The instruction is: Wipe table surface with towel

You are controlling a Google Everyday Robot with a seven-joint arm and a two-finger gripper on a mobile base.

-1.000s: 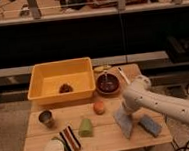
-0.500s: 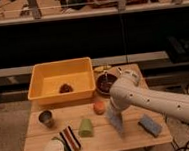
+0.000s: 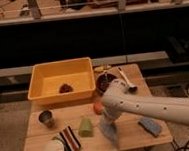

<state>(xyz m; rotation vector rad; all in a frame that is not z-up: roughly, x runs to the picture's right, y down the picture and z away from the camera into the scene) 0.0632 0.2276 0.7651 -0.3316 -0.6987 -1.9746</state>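
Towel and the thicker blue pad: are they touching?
Apart. The camera view shows bare table surface between the towel, just below the gripper mid-table, and the blue pad.

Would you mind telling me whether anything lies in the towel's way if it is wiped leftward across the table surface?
Yes. The gripper is at the top of the towel, front centre of the table surface. Directly left lies a green block, then a striped cloth and a white round container.
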